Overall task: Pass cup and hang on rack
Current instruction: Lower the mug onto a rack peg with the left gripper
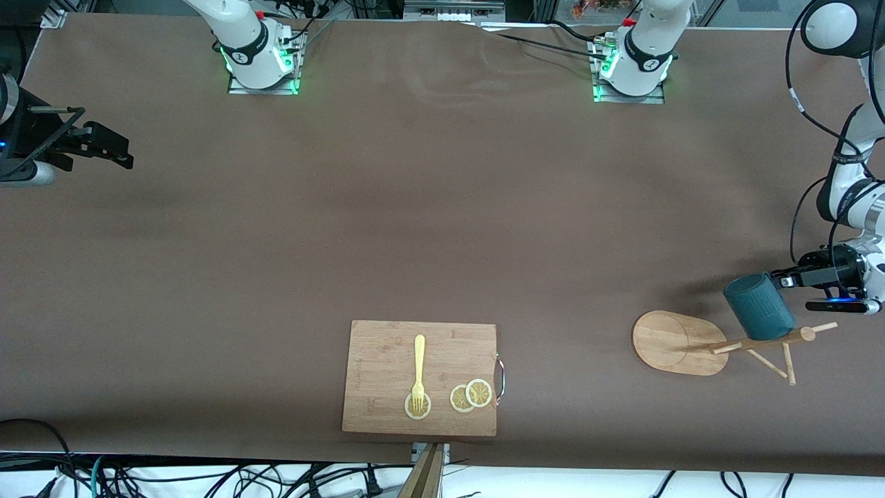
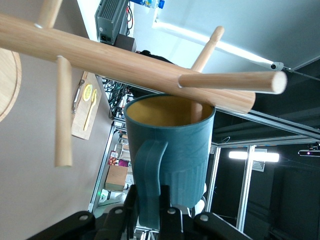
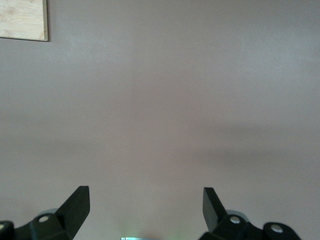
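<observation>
Jaws of the left gripper [image 2: 150, 210] are pinching the cup [image 1: 758, 306] by its handle and hold it in the air over the upper end of the rack [image 1: 719, 342], mouth turned toward the post, with 1 peg [image 2: 230, 82] lying across just above the rim and another seeming to reach into the yellow inside. Judging from this, the hang turns on getting the cup's open mouth over a peg. Right gripper [image 3: 145, 205] waits over bare counter [image 1: 429, 207], well apart from the rack, its jaws spread and empty.
</observation>
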Robot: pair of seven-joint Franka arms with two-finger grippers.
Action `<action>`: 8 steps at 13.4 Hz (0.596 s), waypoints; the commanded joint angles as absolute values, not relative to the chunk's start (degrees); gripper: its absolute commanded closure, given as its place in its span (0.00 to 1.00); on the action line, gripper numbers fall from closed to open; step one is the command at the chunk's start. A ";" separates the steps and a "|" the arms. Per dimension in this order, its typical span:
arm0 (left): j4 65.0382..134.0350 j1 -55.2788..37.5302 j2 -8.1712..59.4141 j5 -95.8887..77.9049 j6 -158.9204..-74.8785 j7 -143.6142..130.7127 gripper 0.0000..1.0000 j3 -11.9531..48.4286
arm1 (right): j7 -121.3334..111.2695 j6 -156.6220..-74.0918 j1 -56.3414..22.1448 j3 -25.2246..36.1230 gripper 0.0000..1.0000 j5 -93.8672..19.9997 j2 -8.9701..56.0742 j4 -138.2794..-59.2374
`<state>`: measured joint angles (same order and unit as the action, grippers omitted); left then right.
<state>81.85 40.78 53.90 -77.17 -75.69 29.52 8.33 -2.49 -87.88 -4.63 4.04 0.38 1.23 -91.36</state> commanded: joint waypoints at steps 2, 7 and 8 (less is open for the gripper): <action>78.93 41.04 55.28 -78.75 -75.41 28.74 0.00 8.61 | -3.16 -88.24 -3.78 3.25 0.00 0.35 0.79 -91.49; 76.66 41.31 53.88 -74.13 -74.53 28.48 0.00 5.37 | -3.16 -88.24 -3.78 3.25 0.00 0.35 0.79 -91.49; 74.90 41.48 53.53 -70.35 -74.44 28.13 0.00 5.36 | -3.16 -88.24 -3.78 3.25 0.00 0.35 0.79 -91.49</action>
<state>78.68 41.49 54.03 -74.96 -75.46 29.50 6.06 -2.49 -87.89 -4.63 4.04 0.37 1.23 -91.36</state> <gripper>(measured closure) 0.110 0.000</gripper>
